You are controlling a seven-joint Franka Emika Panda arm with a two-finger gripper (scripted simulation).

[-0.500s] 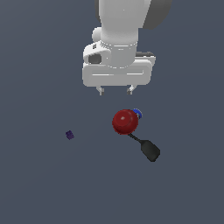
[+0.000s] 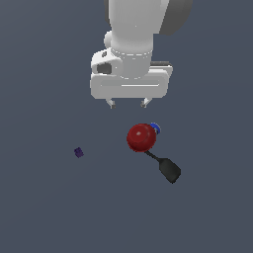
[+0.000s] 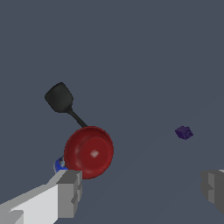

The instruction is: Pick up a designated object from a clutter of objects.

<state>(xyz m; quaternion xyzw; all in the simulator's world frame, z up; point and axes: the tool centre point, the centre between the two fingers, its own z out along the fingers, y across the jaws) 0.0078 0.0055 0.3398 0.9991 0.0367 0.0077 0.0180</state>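
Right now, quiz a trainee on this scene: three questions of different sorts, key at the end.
1. True or false: the gripper holds the paddle.
2. In the exterior view, which thing is mostly hidden behind the red ball? A) purple cube B) blue can C) paddle
3. Fill in: the paddle's thin stem runs toward the ____.

Key
1. False. The jaws stand open and empty above the things.
2. B. Only a blue edge shows beside the ball; the cube lies far apart, toward that view's left.
3. Red ball. In both views the stem ends at its edge; whether they touch cannot be told.
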